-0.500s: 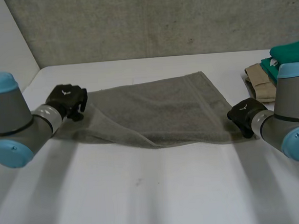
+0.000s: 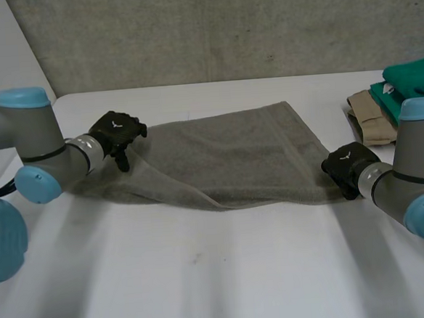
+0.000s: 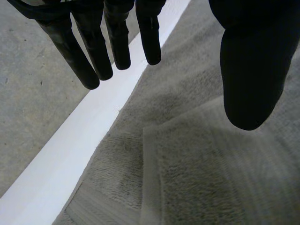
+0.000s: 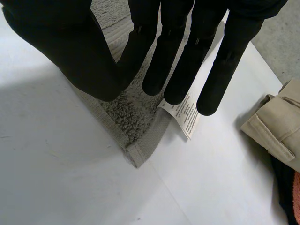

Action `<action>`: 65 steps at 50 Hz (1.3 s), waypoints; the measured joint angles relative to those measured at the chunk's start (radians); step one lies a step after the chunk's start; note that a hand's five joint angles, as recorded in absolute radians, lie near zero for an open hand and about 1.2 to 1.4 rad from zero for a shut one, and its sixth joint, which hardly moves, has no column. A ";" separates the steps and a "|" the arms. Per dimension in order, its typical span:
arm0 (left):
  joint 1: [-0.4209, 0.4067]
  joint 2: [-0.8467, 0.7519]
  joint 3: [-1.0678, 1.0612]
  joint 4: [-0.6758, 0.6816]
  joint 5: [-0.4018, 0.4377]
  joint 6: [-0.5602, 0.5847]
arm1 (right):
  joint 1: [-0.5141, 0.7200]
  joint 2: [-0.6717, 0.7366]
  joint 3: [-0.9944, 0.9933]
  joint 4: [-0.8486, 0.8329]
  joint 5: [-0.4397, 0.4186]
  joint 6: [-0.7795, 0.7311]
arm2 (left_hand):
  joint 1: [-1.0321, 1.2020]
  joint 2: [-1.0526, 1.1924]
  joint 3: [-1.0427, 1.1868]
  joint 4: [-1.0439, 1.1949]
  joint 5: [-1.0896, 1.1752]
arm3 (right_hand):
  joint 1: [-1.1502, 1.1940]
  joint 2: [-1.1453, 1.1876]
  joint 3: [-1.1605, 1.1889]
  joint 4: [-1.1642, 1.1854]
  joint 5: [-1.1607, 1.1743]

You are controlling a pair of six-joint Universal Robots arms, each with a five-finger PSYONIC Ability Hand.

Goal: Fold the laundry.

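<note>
A grey towel (image 2: 233, 154) lies spread across the white table (image 2: 206, 276), with its near left part folded over in a slanting flap. My left hand (image 2: 115, 133) hovers at the towel's far left corner. In the left wrist view its fingers (image 3: 117, 42) are straight and apart from the thumb above the towel's doubled edge (image 3: 201, 178), holding nothing. My right hand (image 2: 343, 163) is at the towel's near right corner. There the thumb and straight fingers (image 4: 178, 56) pinch the towel (image 4: 126, 117) just above the corner, next to a white care label (image 4: 186, 117).
A pile of folded clothes stands at the table's right edge, green (image 2: 413, 72) on top and beige (image 2: 369, 119) beside it; the beige cloth (image 4: 276, 126) lies close to my right hand. A grey concrete wall (image 2: 224, 27) runs behind the table.
My left arm has swung inward and its hand has moved a little right along the towel's far left corner. The right hand and the towel have hardly moved.
</note>
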 measured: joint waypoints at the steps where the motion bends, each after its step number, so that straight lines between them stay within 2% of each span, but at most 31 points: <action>1: 0.001 -0.019 0.022 -0.001 0.000 0.012 | 0.000 -0.003 0.005 -0.004 -0.002 0.000 | 0.009 0.012 0.013 0.017 0.014 | 0.000 0.000 0.000 0.000 0.000; 8: 0.006 -0.081 0.078 0.014 -0.006 0.062 | -0.001 -0.007 0.018 -0.009 -0.009 0.000 | 0.148 0.138 0.140 0.146 0.137 | 0.000 0.000 0.000 0.000 0.000; 23: 0.012 -0.141 0.100 0.021 -0.003 0.144 | -0.007 -0.004 0.018 -0.011 -0.011 -0.002 | 0.193 0.191 0.190 0.199 0.185 | 0.000 0.000 0.000 0.000 0.000; 24: 0.011 -0.143 0.102 0.019 -0.004 0.146 | -0.007 -0.003 0.018 -0.011 -0.011 -0.003 | 0.238 0.227 0.229 0.236 0.209 | 0.000 0.000 0.000 0.000 0.000; 26: 0.011 -0.146 0.105 0.014 -0.006 0.152 | -0.008 -0.003 0.018 -0.011 -0.011 -0.003 | 0.449 0.437 0.419 0.424 0.399 | 0.000 0.000 0.000 0.000 0.000; 27: 0.011 -0.146 0.105 0.014 -0.006 0.152 | -0.008 -0.003 0.018 -0.011 -0.011 -0.003 | 0.449 0.437 0.419 0.424 0.399 | 0.000 0.000 0.000 0.000 0.000; 28: 0.010 -0.145 0.105 0.013 -0.009 0.155 | -0.008 -0.003 0.018 -0.011 -0.011 -0.003 | 0.643 0.621 0.619 0.625 0.603 | 0.000 0.000 0.000 0.000 0.000; 29: 0.006 -0.141 0.103 0.012 -0.013 0.161 | -0.009 -0.003 0.018 -0.011 -0.011 -0.003 | 0.725 0.735 0.729 0.739 0.713 | 0.000 0.000 0.000 0.000 0.000; 31: 0.003 -0.136 0.100 0.014 -0.018 0.164 | -0.009 -0.003 0.018 -0.011 -0.011 -0.003 | 0.725 0.735 0.729 0.739 0.713 | 0.000 0.000 0.000 0.000 0.000; 36: -0.015 -0.029 -0.006 0.067 -0.069 0.168 | -0.009 -0.006 0.021 -0.011 -0.011 -0.004 | 0.727 0.773 0.763 0.775 0.736 | 0.000 0.000 0.000 0.000 0.000; 40: -0.026 0.097 -0.154 0.156 -0.075 0.147 | -0.008 -0.007 0.023 -0.010 -0.012 -0.004 | 0.727 0.774 0.763 0.775 0.736 | -0.023 -0.007 -0.008 -0.007 -0.007; 44: -0.034 0.214 -0.298 0.229 -0.065 0.128 | -0.007 -0.010 0.024 -0.006 -0.013 -0.002 | 0.727 0.774 0.763 0.775 0.736 | -0.137 -0.071 -0.070 -0.068 -0.068; 46: -0.035 0.287 -0.388 0.251 -0.062 0.121 | -0.009 -0.020 0.026 0.009 -0.017 0.000 | 0.727 0.774 0.763 0.775 0.736 | -0.345 -0.289 -0.274 -0.269 -0.280; 50: -0.034 0.403 -0.517 0.250 -0.064 0.116 | -0.016 -0.046 0.034 0.039 -0.033 0.012 | 0.727 0.774 0.765 0.775 0.736 | -0.529 -0.477 -0.482 -0.480 -0.498; 56: -0.027 0.594 -0.675 0.229 -0.064 0.087 | -0.026 -0.098 0.064 0.067 -0.074 0.078 | 0.727 0.774 0.765 0.776 0.736 | -0.689 -0.624 -0.615 -0.628 -0.649; 65: -0.013 0.847 -0.772 0.211 -0.048 -0.112 | 0.008 -0.151 0.150 -0.015 -0.121 0.225 | 0.727 0.774 0.765 0.776 0.736 | -0.750 -0.670 -0.676 -0.688 -0.716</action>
